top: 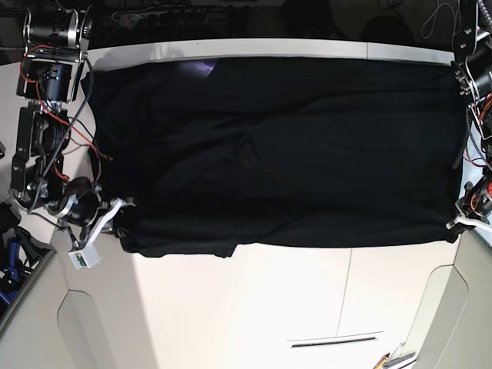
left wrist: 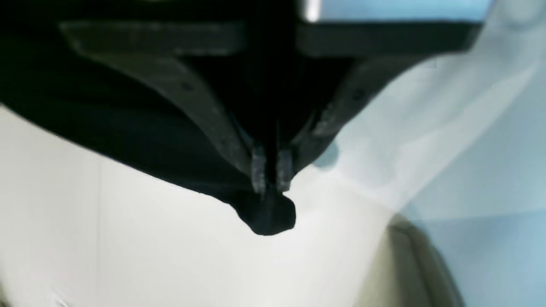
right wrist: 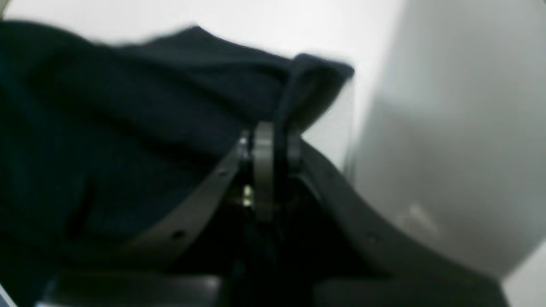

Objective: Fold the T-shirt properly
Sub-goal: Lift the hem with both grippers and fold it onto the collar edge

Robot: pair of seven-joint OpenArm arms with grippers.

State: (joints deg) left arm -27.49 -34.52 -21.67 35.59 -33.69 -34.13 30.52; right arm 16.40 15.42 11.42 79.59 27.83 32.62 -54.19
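Note:
The black T-shirt (top: 277, 154) lies spread wide across the far half of the white table (top: 307, 292). My left gripper (left wrist: 271, 172) is shut on a corner of the cloth (left wrist: 268, 217), and a small nub of it sticks out past the fingertips. In the base view this gripper (top: 453, 225) sits at the shirt's near right corner. My right gripper (right wrist: 269, 140) is shut on a raised fold of the shirt (right wrist: 128, 106). The base view shows it (top: 123, 209) at the near left corner. A small purple patch of print shows at the shirt's far edge, left of the middle.
Beige panels flank the table's near corners (top: 84, 323) (top: 453, 307). A thin dark slot (top: 334, 340) marks the near table surface. Cables and arm links (top: 46, 115) stand along the left edge, and more wiring (top: 473, 84) on the right.

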